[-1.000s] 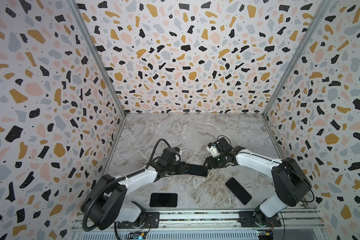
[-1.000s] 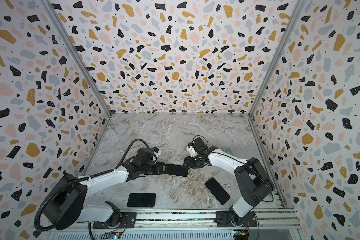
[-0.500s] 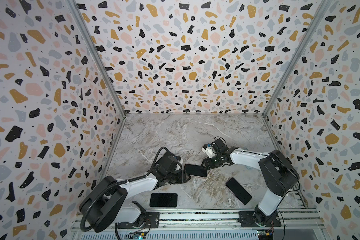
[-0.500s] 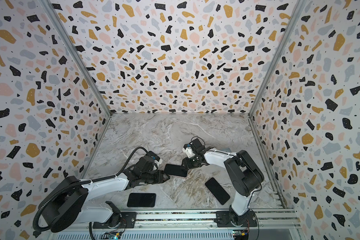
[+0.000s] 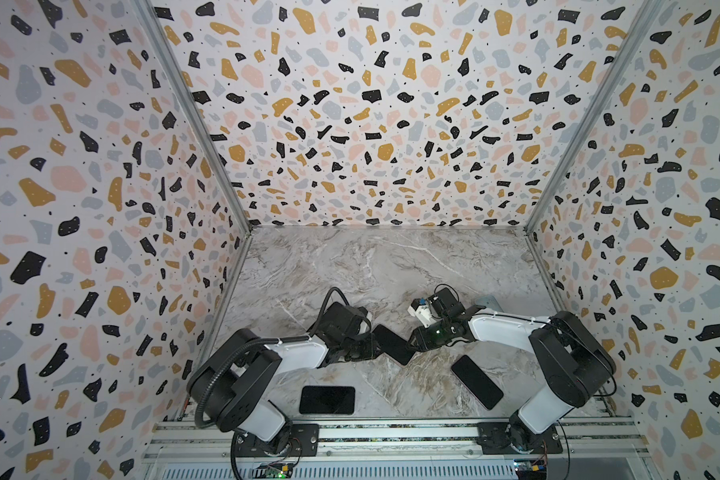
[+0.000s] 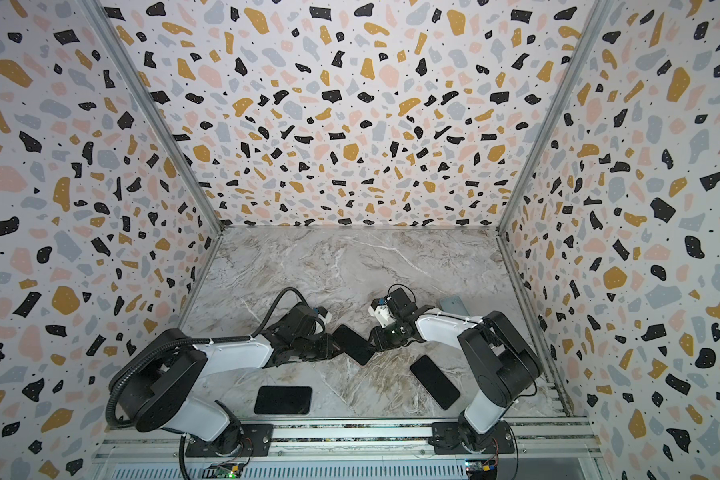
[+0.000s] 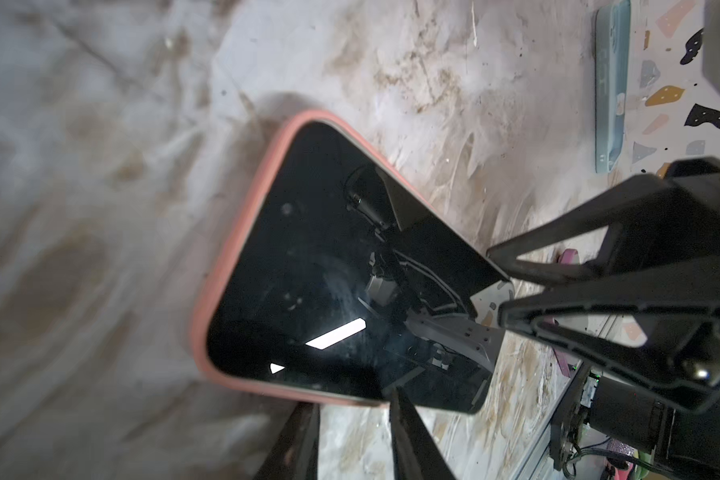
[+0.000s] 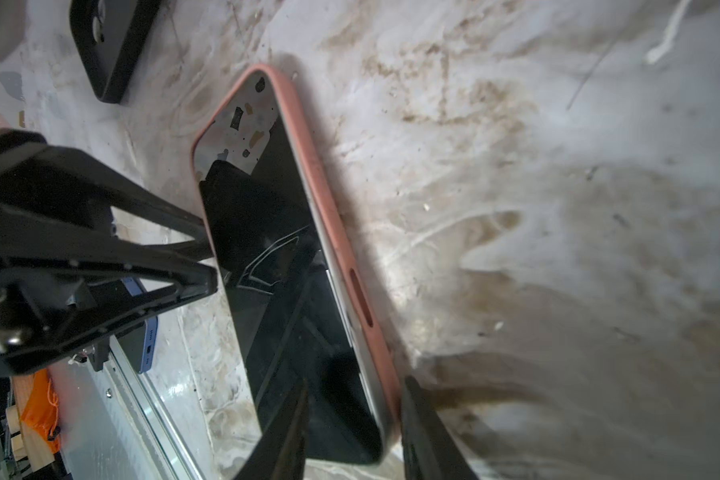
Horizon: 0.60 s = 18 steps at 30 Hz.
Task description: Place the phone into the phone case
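I see the phone screen-up in the pink case, one corner standing clear of the case rim. My left gripper and right gripper straddle opposite ends of the case, jaws part-open; I cannot tell whether either actually clamps it.

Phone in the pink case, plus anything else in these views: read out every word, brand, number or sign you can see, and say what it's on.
No text can be read anywhere in these views.
phone in the pink case: screen dark, only reflections.
pale blue case: faint raised marks, too blurred to read.
dark phone near the left arm's base: no markings visible.
dark phone near the right arm: no markings visible.
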Each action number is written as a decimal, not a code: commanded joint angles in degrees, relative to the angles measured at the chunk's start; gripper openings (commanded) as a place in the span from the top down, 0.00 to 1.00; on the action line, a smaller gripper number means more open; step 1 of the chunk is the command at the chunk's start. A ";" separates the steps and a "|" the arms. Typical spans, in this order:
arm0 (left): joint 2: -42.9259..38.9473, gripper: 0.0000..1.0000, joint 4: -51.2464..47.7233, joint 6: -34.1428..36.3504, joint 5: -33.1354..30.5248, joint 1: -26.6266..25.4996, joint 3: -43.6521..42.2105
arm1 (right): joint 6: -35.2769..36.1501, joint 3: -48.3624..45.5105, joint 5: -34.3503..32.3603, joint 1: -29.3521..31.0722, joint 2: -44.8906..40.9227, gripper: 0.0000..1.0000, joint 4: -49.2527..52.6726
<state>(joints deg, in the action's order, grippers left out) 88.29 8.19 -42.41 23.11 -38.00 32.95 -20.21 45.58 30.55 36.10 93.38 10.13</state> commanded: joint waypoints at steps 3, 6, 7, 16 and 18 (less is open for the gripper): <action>4.74 0.73 2.59 2.24 0.42 -0.24 4.41 | -2.94 -2.64 3.34 2.35 -3.43 0.67 -2.52; 7.52 0.76 2.70 2.83 1.06 -0.24 6.52 | -4.77 -4.35 3.47 3.15 -4.78 0.68 -3.85; 8.08 0.76 1.88 3.39 1.05 -0.23 7.23 | -5.22 -4.77 3.47 3.31 -5.02 0.68 -4.12; 0.58 0.77 -9.85 -3.13 0.77 -4.97 9.72 | -17.92 -5.55 -5.50 3.50 -10.90 0.61 2.60; -0.99 0.77 -11.08 -5.66 -0.76 -6.50 9.45 | -21.26 -6.13 -6.44 3.53 -11.78 0.61 2.90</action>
<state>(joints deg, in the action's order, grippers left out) 90.04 1.91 -44.42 23.75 -42.33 40.82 -34.37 39.27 27.79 39.40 83.37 9.87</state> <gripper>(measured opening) 0.230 0.388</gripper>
